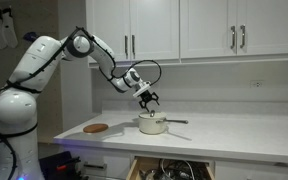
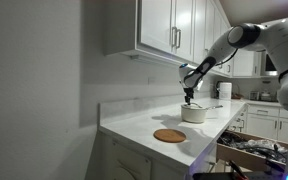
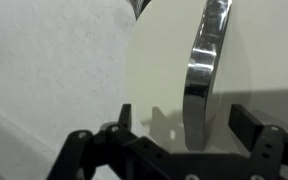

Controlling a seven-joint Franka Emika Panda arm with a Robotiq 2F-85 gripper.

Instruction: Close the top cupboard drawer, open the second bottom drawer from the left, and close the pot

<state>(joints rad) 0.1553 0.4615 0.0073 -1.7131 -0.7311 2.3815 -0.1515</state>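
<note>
Wall-cabinet doors (image 1: 154,25): tall white shaker panels with slim vertical bar handles, in a row above the counter. Every door that shows sits flush and shut in both exterior views

Panda arm (image 1: 39,62): white, base at the counter's end, reaching out over the worktop with the wrist bent down

Countertop (image 1: 234,130): white, lightly speckled, carrying 2 loose items

Top drawer (image 1: 136,170): pulled out below the counter edge, under the pot. Light wood walls, dark utensils inside, too small to name

Pot (image 1: 152,126): pale, small, standing upright on the counter directly below the claw, its thin straight handle pointing away from the arm's base. Its lid (image 3: 159,90) is a cream round disc and appears seated on the pot

Brown round disc (image 1: 96,128): flat on the counter, well apart from the pot, on the side nearer the arm's base

Gripper (image 1: 147,101): just above the lid, holding nothing. In the wrist view the 2 black fingers (image 3: 249,125) stand wide, 1 on each side of the lid's chrome handle (image 3: 206,70), with a clear gap on both sides
</note>
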